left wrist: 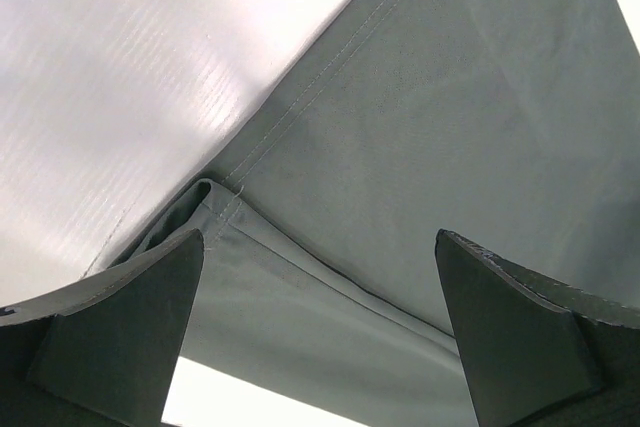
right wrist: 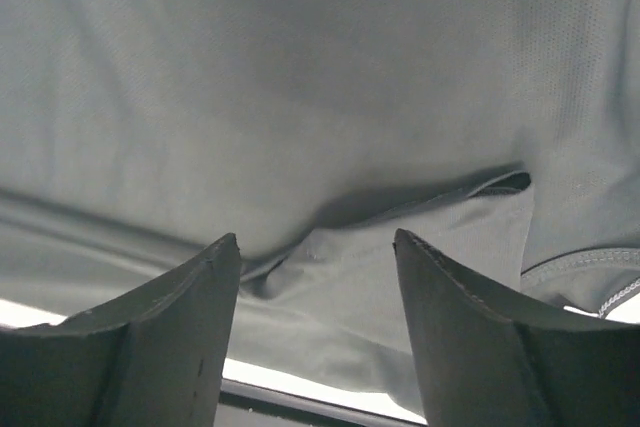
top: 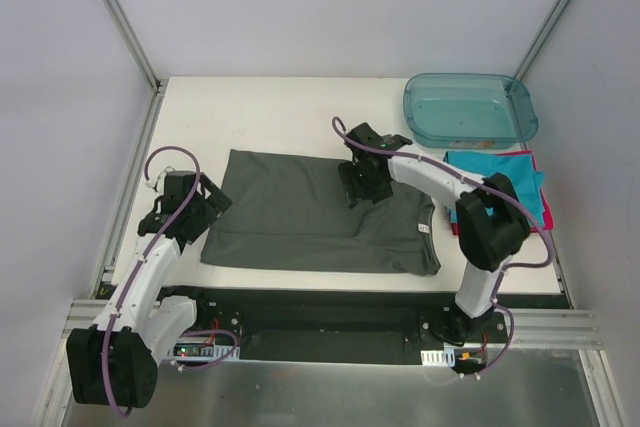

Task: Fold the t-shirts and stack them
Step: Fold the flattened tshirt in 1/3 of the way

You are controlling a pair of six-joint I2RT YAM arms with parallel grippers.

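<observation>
Left wrist view: my left tool (left wrist: 320,237) gapes wide above a corner of the dark charcoal-grey t-shirt (left wrist: 450,97). My right tool (right wrist: 315,239) stands apart over a cloth fold.

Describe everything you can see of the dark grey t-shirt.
The dark grey t-shirt is soft, matte cloth lying flat on the white table, hem toward the left, neck with a small white label toward the right. The hem is double-stitched, and two layers show at the left corner. The open left gripper hovers at that corner; the right gripper, jaws apart, is over a raised fold in the right half.
</observation>
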